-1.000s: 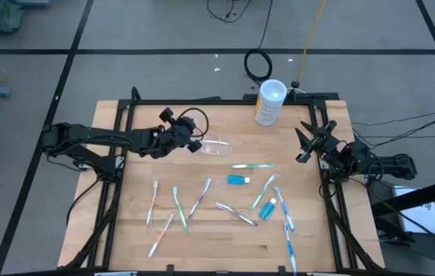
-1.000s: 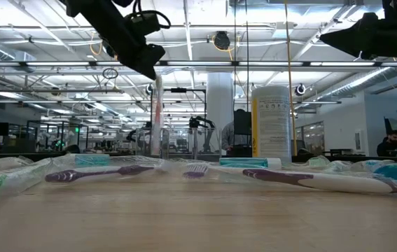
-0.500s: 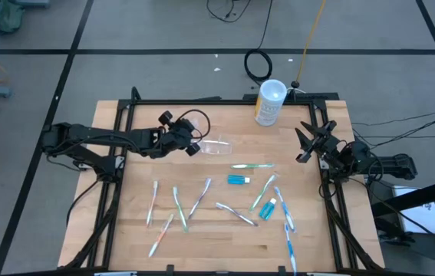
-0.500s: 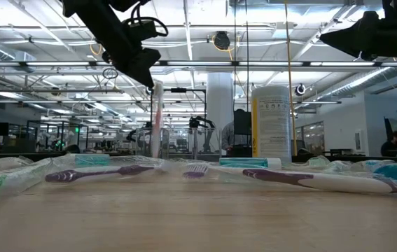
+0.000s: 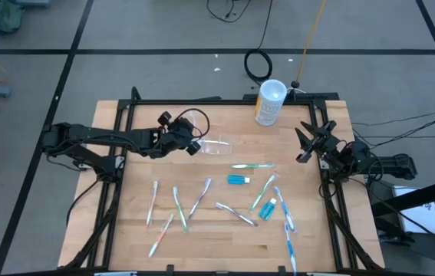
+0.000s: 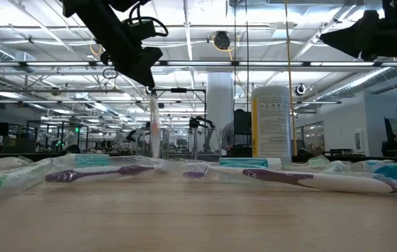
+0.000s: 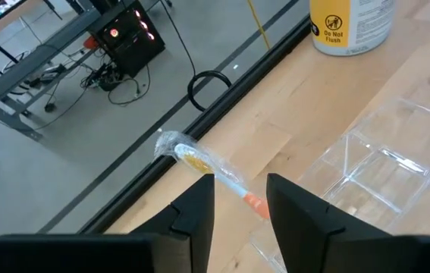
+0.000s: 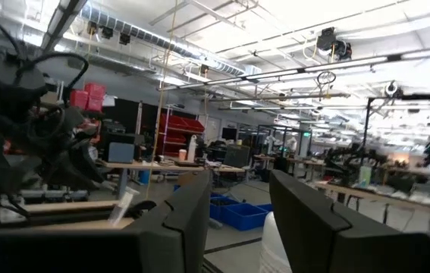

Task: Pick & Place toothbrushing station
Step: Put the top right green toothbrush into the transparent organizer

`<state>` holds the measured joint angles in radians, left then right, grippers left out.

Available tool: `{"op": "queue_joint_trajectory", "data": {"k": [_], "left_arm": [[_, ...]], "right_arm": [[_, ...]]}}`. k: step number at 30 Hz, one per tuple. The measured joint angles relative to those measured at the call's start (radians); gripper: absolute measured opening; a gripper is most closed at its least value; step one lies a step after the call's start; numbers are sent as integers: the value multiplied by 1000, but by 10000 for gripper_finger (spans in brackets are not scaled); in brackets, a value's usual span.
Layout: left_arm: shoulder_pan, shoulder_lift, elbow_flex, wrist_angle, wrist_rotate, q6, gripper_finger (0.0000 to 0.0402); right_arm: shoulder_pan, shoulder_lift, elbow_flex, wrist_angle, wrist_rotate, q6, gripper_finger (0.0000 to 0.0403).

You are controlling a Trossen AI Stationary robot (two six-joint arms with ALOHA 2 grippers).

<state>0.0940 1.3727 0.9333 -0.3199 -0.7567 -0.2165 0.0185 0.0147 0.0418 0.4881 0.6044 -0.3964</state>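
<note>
A wrapped toothbrush (image 6: 155, 126) with an orange handle stands nearly upright at the table's far left-middle, beside or in the clear holder (image 5: 219, 146); which of the two I cannot tell. Its head end (image 7: 178, 148) reaches up between the fingers of my open left gripper (image 7: 240, 182), which hangs just above it (image 6: 149, 82). Several more toothbrushes (image 5: 199, 198) and two teal toothpaste tubes (image 5: 238, 180) lie flat on the near half of the table. My right gripper (image 5: 303, 143) waits open, raised at the table's right edge. My left gripper stands open around the upper part of the wrapped toothbrush (image 7: 222, 178), coming at it slanting down from the table's left. The wrapper passes close by one fingertip (image 7: 205, 186). I cannot tell whether it touches.
A white canister (image 5: 270, 102) with a yellowish label stands at the far edge, right of the middle. A dark metal frame (image 5: 117, 153) runs along the table's left and right edges. Bare wood lies between the holder and the canister.
My left gripper has opened and let go of the wrapped toothbrush, rolling a little while staying over the same spot. The toothbrush has sunk a little below the fingers and still stands nearly upright.
</note>
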Motion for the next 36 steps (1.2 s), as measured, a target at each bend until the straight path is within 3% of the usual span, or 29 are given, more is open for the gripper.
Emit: {"op": "queue_joint_trajectory", "data": {"k": [7,12,17,23,28,32,36], "left_arm": [[0,0,0,2,24,1,129],[11,0,0,26,24,-3,129],[28,0,0,53,25,-4,129],[49,0,0,56,28,-24,129],[71,0,0,56,52,-29,129],[85,0,0,56,89,-28,129],[96,0,0,55,103,-28,129]], "right_arm": [[1,1,0,3,-15,80,130],[1,62,17,32,-160,137,130],[1,241,103,-110,-153,238,130],[1,527,247,-423,-42,406,130],[-15,709,290,-539,-101,565,130],[-38,787,292,-533,-166,590,130],[-39,837,292,-556,-198,728,130]]}}
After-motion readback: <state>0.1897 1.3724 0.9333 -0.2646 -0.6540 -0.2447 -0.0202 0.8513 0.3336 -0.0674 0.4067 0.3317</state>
